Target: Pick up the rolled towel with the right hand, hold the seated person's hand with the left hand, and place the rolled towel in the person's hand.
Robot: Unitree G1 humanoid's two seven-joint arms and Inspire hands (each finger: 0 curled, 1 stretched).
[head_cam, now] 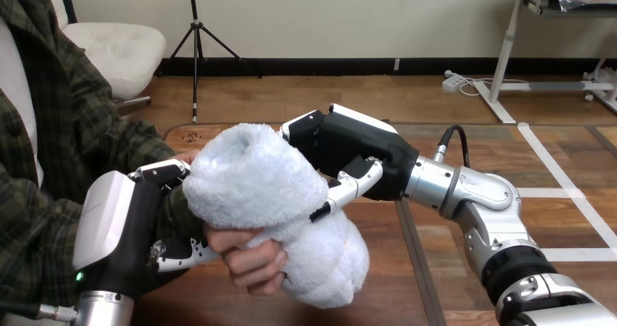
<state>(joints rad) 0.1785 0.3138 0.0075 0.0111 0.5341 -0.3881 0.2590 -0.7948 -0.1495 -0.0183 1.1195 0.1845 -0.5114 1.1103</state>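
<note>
Head view: right hand (356, 151) clasps rolled towel (255, 184).

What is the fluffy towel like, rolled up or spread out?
Rolled up. The towel is a thick bundle, the right hand curled round its upper part and the person's hand gripping it from below.

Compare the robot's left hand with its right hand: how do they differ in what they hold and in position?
The left hand curls round the person's wrist; the right hand grips the rolled towel. The left hand sits low, at the towel's left; the right hand is higher, at its right. Both are shut.
</note>
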